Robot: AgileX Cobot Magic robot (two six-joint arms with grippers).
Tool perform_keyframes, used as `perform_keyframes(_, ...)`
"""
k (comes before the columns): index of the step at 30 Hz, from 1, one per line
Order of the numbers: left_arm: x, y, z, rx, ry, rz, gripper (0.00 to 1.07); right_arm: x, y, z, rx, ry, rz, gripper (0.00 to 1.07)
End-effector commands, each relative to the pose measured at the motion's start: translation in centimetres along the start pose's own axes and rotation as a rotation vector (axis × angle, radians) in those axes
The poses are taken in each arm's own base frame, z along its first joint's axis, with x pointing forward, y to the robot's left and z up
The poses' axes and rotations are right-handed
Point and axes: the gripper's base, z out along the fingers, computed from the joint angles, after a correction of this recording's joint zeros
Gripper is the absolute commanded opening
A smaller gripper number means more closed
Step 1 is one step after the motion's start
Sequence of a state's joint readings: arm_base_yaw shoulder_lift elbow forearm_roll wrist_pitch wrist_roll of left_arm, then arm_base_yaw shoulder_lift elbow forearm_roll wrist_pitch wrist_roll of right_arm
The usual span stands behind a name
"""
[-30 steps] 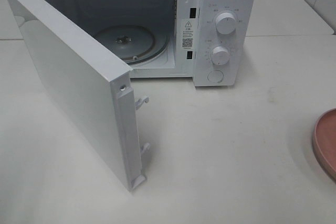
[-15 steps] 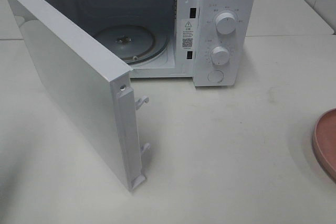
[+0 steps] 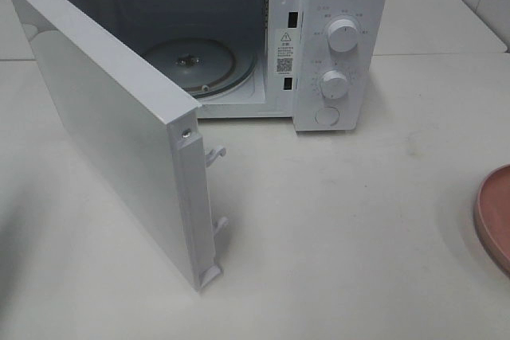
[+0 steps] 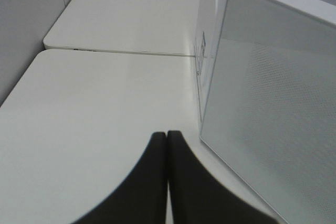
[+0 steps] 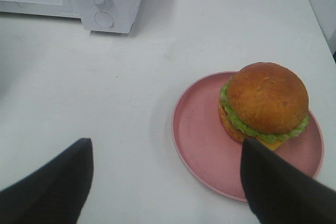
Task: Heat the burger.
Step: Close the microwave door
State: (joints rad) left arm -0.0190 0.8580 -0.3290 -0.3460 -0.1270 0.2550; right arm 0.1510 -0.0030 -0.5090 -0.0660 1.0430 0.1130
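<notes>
We find the microwave door [image 3: 111, 117] open for loading; right gripper [image 5: 165, 182] spread near the burger [image 5: 265, 103], left gripper [image 4: 167, 182] closed empty.

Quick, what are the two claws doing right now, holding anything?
Left gripper: closed, holding nothing.
Right gripper: open, empty, above the table near the burger on its pink plate.

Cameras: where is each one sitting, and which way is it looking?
Exterior high: up above, facing down at the open microwave; no robot parts show.
Left wrist: on the left arm, beside the microwave door; shut left gripper shows.
Right wrist: on the right arm, facing the burger on the pink plate; open right gripper shows.
All three share the microwave.
</notes>
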Motion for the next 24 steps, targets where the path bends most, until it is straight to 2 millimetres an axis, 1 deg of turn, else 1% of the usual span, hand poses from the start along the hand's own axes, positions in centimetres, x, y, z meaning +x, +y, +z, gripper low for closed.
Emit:
perform_keyframes(1, 0.2, 0.3, 0.4, -0.030, -0.053, -0.017, 0.00, 0.2, 0.0, -0.3, 0.002, -0.033, -0.005, 0.75)
perform_keyframes(3, 0.8, 0.5, 1.3, -0.050, -0.076, -0.030, 0.00, 0.2, 0.0, -0.3, 0.002, -0.033, -0.005, 0.75)
perform_keyframes(6, 0.9, 0.5, 1.5, -0.048, -0.083, -0.029, 0.00, 0.2, 0.0, -0.3, 0.002, -0.033, -0.005, 0.75)
perform_keyframes(7, 1.0, 0.3, 2.0, -0.027, -0.096, -0.012, 0.00, 0.2, 0.0, -0.3, 0.002, -0.033, -0.005, 0.75)
perform_keyframes(9, 1.0, 0.2, 2.2, -0.009, -0.111, 0.001, 0.00, 0.2, 0.0, -0.3, 0.002, -0.033, -0.004, 0.75)
perform_keyframes(11, 1.0, -0.8, 3.1, 0.091, -0.158, 0.067, 0.00, 0.2, 0.0, -0.3, 0.002, -0.033, -0.004, 0.75)
perform_keyframes(14, 1.1, -1.1, 3.5, 0.125, -0.164, 0.084, 0.00, 0.2, 0.0, -0.3, 0.002, -0.033, -0.004, 0.75)
perform_keyframes(15, 1.4, -1.7, 4.0, 0.185, -0.164, 0.098, 0.00, 0.2, 0.0, -0.3, 0.002, -0.033, -0.004, 0.75)
perform_keyframes(17, 1.6, -1.9, 4.3, 0.215, -0.163, 0.096, 0.00, 0.2, 0.0, -0.3, 0.002, -0.033, -0.004, 0.75)
perform_keyframes(19, 2.2, -2.5, 5.1, 0.284, -0.170, 0.086, 0.00, 0.2, 0.0, -0.3, 0.002, -0.033, -0.004, 0.75)
perform_keyframes(20, 2.2, -2.5, 5.1, 0.284, -0.170, 0.086, 0.00, 0.2, 0.0, -0.3, 0.002, -0.033, -0.004, 0.75)
perform_keyframes(22, 2.9, -2.8, 6.2, 0.324, -0.184, 0.064, 0.00, 0.2, 0.0, -0.3, 0.002, -0.033, -0.004, 0.75)
perform_keyframes(24, 3.1, -3.0, 6.4, 0.334, -0.190, 0.059, 0.00, 0.2, 0.0, -0.3, 0.002, -0.033, -0.004, 0.75)
